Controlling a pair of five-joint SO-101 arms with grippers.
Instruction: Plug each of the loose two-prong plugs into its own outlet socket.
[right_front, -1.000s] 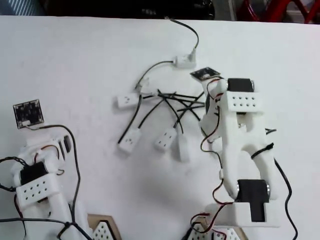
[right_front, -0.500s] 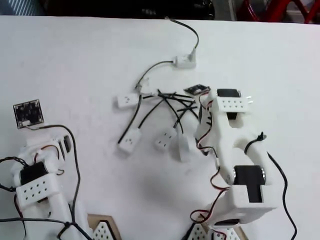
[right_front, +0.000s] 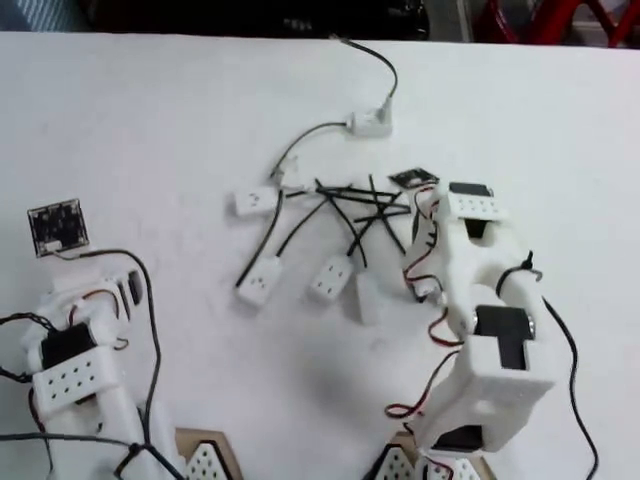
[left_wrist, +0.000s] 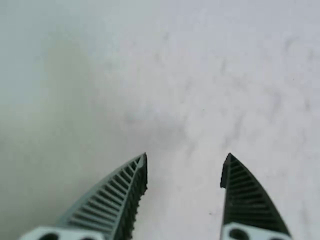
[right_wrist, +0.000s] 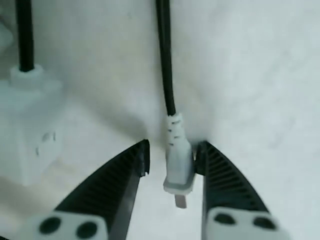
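1. Left end effector (left_wrist: 187, 156): open and holding nothing, over bare tabletop (left_wrist: 200, 75). We expect no hazard from it. It is also well apart from the task's things and braces nothing.

2. Right end effector (right_wrist: 172, 147): open, with a finger on either side of a white two-prong plug (right_wrist: 178, 167) that lies flat on the tabletop. The plug sits close against one finger, with a clear gap to the other. If we close from this position, the far finger may sweep the plug sideways or roll it. We judge that the prongs would then be gripped askew and would not meet the slots.

3. The fingers flank the prong end of the plug body. A grip this near the end may let the plug pivot under insertion load.

4. An outlet socket (right_wrist: 30, 135) lies just beside the plug and appears loose. If pushed without bracing, we expect it to slide rather than accept the prongs.

5. The plug's cable (right_wrist: 164, 60) runs on toward the crossed black cables (right_front: 350, 205). Lifting the plug may tug that tangle and shift the other sockets (right_front: 260, 280) beyond.
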